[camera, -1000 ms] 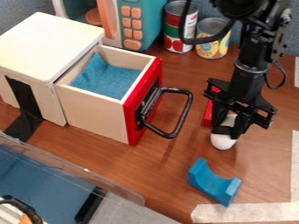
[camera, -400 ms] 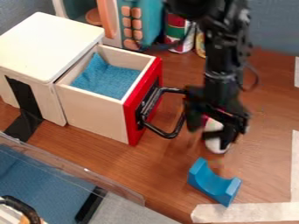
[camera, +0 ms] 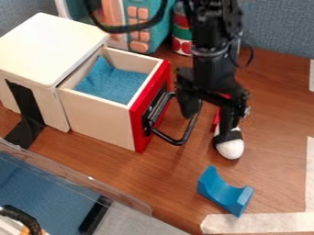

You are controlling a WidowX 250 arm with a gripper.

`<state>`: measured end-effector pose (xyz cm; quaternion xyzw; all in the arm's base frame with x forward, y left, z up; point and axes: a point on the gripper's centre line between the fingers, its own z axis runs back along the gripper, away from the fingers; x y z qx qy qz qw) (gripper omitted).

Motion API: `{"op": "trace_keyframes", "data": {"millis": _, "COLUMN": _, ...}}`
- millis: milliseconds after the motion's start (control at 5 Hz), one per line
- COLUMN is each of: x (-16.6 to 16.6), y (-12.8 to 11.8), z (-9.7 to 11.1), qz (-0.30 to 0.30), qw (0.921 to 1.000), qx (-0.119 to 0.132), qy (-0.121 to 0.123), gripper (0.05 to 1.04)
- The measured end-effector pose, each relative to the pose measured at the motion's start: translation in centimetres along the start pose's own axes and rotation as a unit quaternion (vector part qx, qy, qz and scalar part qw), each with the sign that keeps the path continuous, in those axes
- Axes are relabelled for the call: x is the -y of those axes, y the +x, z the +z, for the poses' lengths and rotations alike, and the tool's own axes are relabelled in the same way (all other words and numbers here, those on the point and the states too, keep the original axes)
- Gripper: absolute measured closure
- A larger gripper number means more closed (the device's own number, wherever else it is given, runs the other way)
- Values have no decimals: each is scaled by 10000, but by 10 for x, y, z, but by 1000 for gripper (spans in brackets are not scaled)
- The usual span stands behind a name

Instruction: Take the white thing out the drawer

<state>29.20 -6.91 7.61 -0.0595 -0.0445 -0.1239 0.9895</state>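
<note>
Tool [camera: 209,120] spread wide, one finger at the drawer [camera: 98,121] handle [camera: 178,141], the other over the white thing [camera: 230,149]; worktop [camera: 276,170] between that and the blue block [camera: 224,193].

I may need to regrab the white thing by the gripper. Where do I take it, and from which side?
I'd come from above and pinch the white thing across its middle, one finger on each long side. It lies on the tabletop and looks elongated, with a smooth, rounded end toward the camera that could slip. The gripper partly covers its middle, so judge the exact spot carefully.
</note>
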Motion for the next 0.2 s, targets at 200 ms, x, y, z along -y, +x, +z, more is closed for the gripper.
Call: {"op": "trace_keyframes", "data": {"millis": 200, "x": -9, "y": -6, "z": 23, "qz": 172, "qw": 9993, "qx": 321, "qy": 6, "gripper": 82}}
